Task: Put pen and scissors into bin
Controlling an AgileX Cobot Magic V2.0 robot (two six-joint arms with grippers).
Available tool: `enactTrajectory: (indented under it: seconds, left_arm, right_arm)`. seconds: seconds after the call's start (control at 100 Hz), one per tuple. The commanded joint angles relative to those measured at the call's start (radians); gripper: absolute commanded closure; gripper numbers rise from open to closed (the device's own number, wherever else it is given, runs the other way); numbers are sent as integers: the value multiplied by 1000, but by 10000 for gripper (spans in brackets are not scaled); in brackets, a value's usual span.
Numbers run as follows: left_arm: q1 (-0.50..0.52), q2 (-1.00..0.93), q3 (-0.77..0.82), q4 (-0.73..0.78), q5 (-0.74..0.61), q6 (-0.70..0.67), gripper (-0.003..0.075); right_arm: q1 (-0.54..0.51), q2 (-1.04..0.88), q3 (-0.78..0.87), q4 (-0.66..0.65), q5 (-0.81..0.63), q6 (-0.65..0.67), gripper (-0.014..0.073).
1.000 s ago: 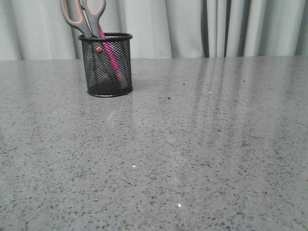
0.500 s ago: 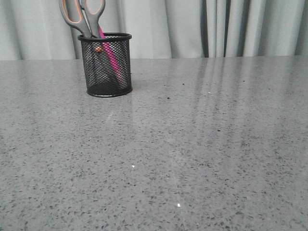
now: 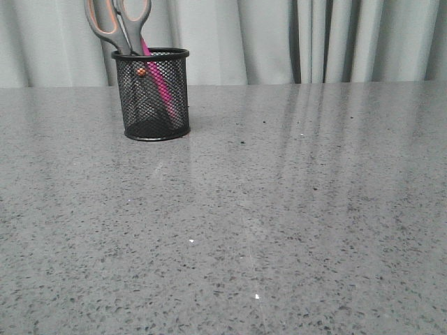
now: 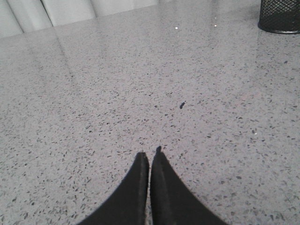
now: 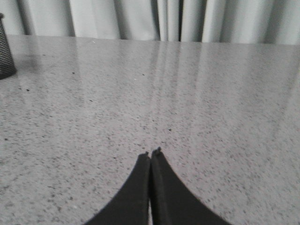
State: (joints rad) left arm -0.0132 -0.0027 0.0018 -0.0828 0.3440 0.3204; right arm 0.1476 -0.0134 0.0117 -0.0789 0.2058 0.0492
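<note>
Honestly, you look pretty much done here. The scissors are standing blades-down in the bin, handles sticking up over the rim, and the pen is leaning in there right beside them, its pink showing through the mesh. The bin sits toward the far left of the bench, near the back edge. Your left claw is pinched closed with nothing in it, low over bare bench, and the right claw is the same, tips together and empty. Both are well apart from the bin, so I'd say nothing's left to put away.
</note>
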Motion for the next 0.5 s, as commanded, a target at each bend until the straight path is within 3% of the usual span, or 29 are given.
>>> enactTrajectory:
  seconds: [0.0,0.14,0.49]
  left_arm:
    - [1,-34,43,2,-41,-14,739]
    - [1,-34,43,2,-41,-14,739]
    - [1,-34,43,2,-41,-14,739]
  right_arm:
    - [-15,-9,13,2,-30,-3,662]
    - [-15,-9,13,2,89,-3,662]
    - [-15,-15,13,2,84,-15,662]
